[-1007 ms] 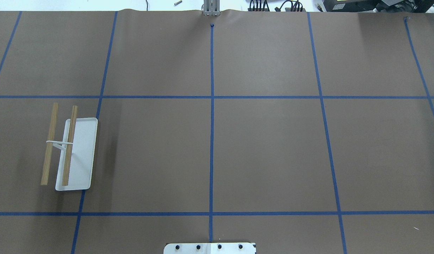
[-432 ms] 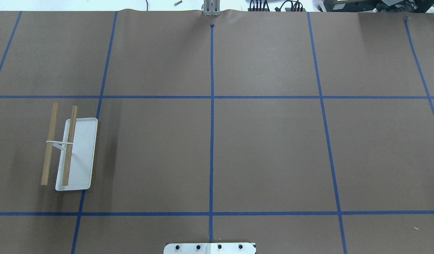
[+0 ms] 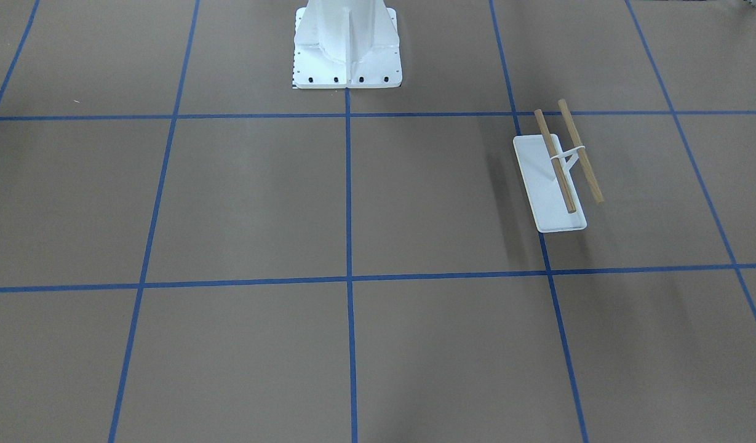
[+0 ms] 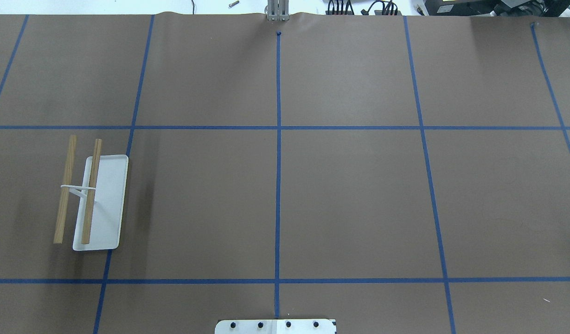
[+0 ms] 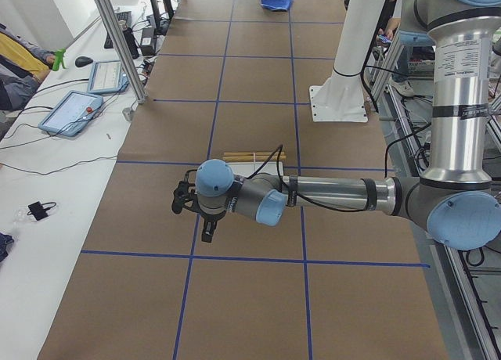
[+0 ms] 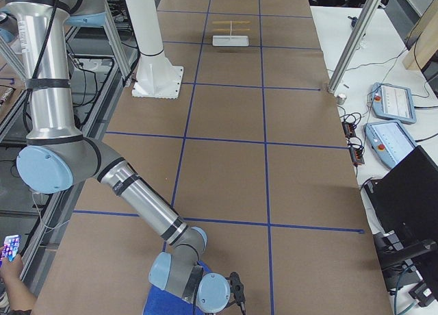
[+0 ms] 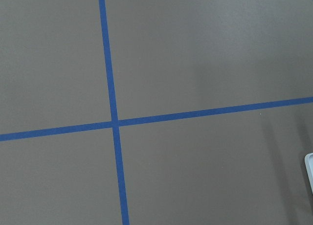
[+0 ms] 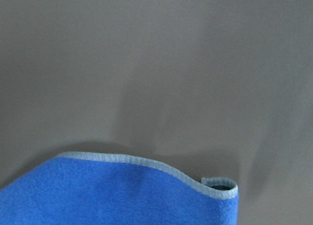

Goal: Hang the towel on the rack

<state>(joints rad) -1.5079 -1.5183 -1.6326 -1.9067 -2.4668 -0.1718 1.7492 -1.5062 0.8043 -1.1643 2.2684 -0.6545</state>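
Right wrist-mounted view: blue towel (image 8: 122, 195), corner curled.

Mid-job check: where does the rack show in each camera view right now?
Overhead: rack, left middle.
Front-facing: rack, right, above middle.
Exterior left: rack, just above centre.
Exterior right: rack, top centre, far end.
Left wrist: perhaps the rack, a white corner at the right edge.
Right wrist: not in it.
Shared landmark: white pedestal, in all four exterior views.

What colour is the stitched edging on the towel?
Pale grey-blue edging on the royal blue towel; the right wrist view shows it best.
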